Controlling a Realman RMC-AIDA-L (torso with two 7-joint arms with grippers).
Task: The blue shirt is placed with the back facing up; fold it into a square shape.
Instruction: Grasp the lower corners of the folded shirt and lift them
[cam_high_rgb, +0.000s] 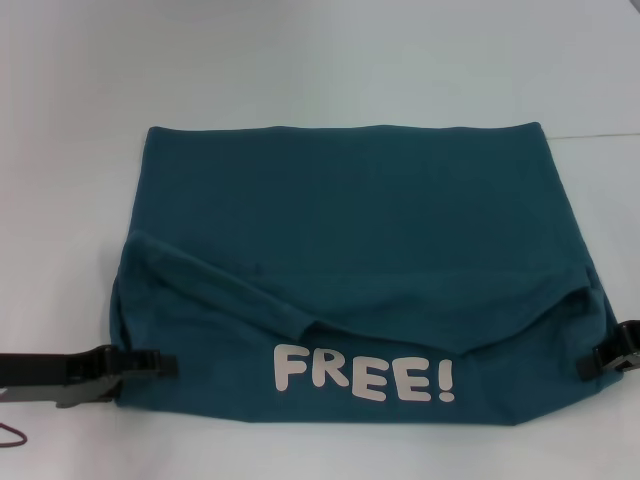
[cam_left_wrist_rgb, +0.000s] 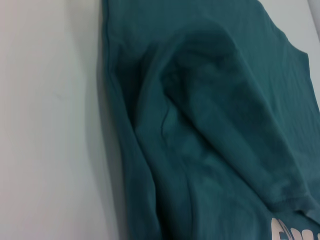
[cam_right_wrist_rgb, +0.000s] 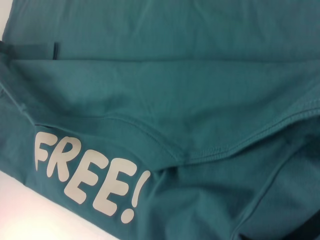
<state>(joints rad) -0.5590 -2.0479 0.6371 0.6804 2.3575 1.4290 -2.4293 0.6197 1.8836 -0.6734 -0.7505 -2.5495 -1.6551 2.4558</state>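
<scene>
Left gripper (cam_high_rgb: 165, 364) at the blue shirt (cam_high_rgb: 350, 210) edge; can't tell its finger state. Shirt spans the table (cam_high_rgb: 70, 200) between both grippers, sleeves tucked in, "FREE!" print (cam_high_rgb: 365, 374) on the near strip between them. Right gripper (cam_high_rgb: 592, 365) at the opposite edge, state likewise unclear. Likely staged for the cross fold.

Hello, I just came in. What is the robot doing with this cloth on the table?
The robot is folding the blue shirt, which lies on a white table. The shirt is partly folded: a layer lies doubled over, and the white word "FREE!" shows on the near part. The left gripper is at the shirt's near left edge and the right gripper at its near right edge, both low at the table.
</scene>
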